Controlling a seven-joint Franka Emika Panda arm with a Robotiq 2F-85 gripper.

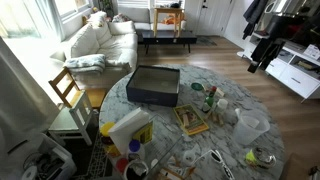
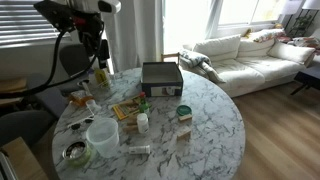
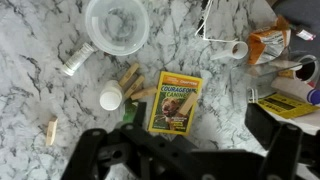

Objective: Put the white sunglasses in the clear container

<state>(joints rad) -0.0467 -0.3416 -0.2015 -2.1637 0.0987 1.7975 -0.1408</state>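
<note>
The white sunglasses lie on the marble table at the top of the wrist view, to the right of the clear container. They also show near the front edge in an exterior view. The clear container is empty and shows in both exterior views. I can also pick the sunglasses out in the view where the container is at the table's left. My gripper is open and empty. It hangs high above the table in both exterior views, apart from both things.
A dark open-top box stands at the table's back edge. A yellow book, a white bottle, wooden pieces, a tube and snack packets lie around. A sofa and a chair stand beside the table.
</note>
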